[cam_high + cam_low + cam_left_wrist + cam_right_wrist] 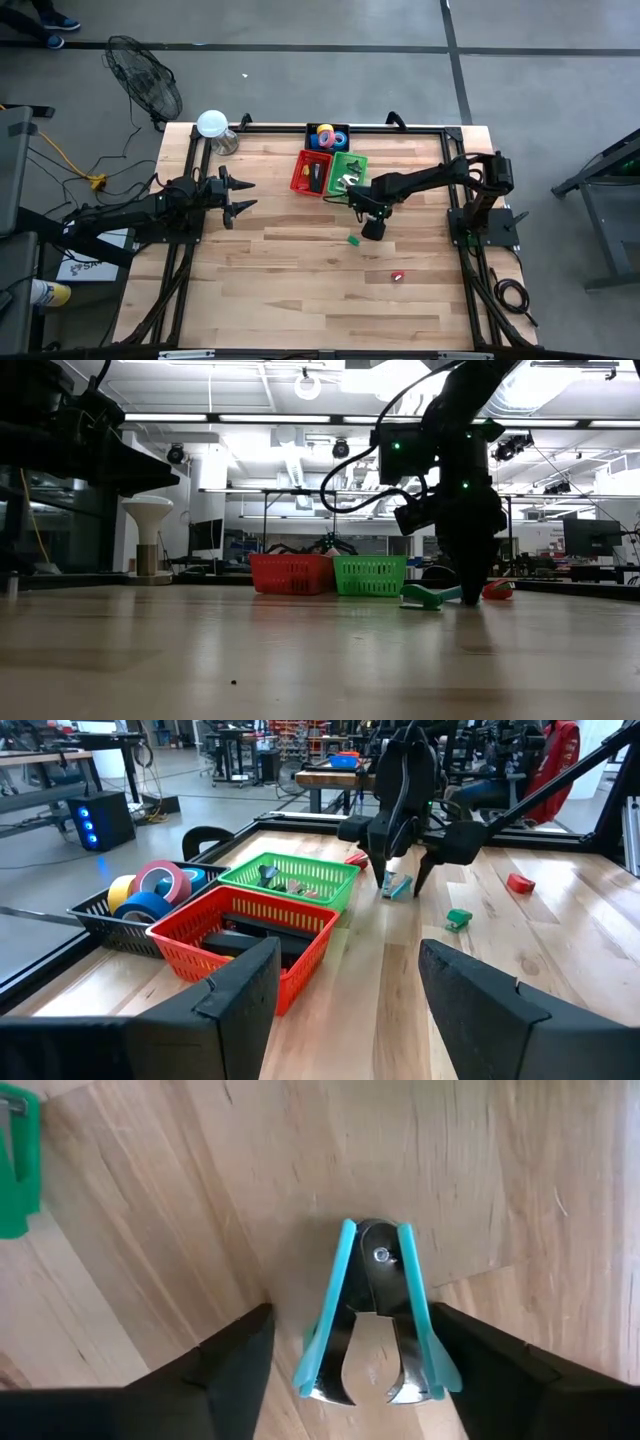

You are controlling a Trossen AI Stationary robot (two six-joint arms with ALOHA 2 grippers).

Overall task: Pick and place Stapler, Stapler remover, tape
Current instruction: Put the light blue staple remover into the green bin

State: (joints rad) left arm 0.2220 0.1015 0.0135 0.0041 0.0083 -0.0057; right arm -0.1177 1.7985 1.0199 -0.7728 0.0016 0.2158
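Observation:
A teal staple remover (375,1320) lies on the wood table, just on the near side of the green basket (348,170). My right gripper (350,1310) points down over it, open, with one finger on each side; it also shows in the high view (372,222). The black stapler (260,935) lies in the red basket (312,172). Several tape rolls (150,890) sit in the black basket (328,137). A green staple remover (352,240) and a red one (398,276) lie loose on the table. My left gripper (240,195) waits open at the table's left. My right gripper comes from above, its fingers down by the table on either side of the teal remover's plastic wings (440,1350). Whether either finger touches them I cannot tell. The remover lies flat on the table.
A white mushroom-shaped object (213,125) stands at the far left corner. A black metal frame (400,128) runs around the table's edge. Bare wood (300,290) fills the near half of the table.

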